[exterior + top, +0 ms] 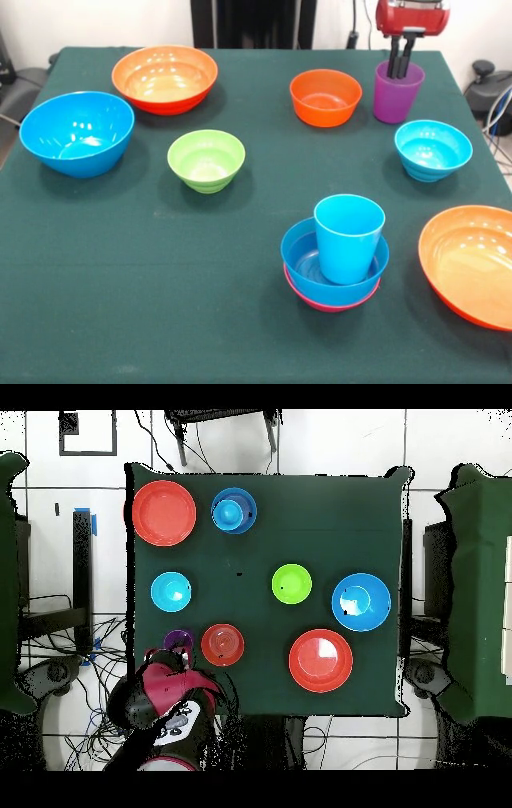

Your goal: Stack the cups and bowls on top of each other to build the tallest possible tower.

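Observation:
The tower [334,264] stands at the front right: a pink bowl [330,304] at the base, a blue bowl [304,256] in it, and the light blue cup [348,238] upright on top. It also shows in the overhead view [233,511]. The purple cup [398,96] stands upright at the far right, beside a small orange bowl [325,97]. My gripper [400,68] comes straight down at the purple cup's mouth, its tips at or inside the rim. In the overhead view the red arm [165,682] partly covers the purple cup [178,641].
Loose bowls stand apart on the green cloth: a big orange bowl [164,78] far left, a big blue bowl [76,132] left, a green bowl [206,160] in the middle, a cyan bowl [432,150] right, and a big orange bowl [472,264] at the right edge.

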Controlling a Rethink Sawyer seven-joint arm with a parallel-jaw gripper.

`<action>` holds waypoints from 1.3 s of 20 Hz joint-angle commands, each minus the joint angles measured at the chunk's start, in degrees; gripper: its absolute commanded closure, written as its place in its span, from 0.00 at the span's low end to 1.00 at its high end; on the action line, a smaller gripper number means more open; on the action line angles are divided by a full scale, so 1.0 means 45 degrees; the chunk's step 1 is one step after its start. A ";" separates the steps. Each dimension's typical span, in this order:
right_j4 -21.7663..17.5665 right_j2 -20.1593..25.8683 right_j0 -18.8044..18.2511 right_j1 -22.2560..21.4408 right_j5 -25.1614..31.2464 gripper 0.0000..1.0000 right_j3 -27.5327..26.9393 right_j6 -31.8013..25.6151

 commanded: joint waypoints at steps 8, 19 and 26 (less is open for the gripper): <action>0.0938 0.0616 0.0393 0.0747 -0.0447 1.00 -0.1212 0.2177; 0.1028 0.0571 0.0482 0.1114 -0.0685 1.00 -0.1404 0.2159; 0.1207 0.0266 0.0709 0.1271 -0.1585 1.00 -0.1216 0.2522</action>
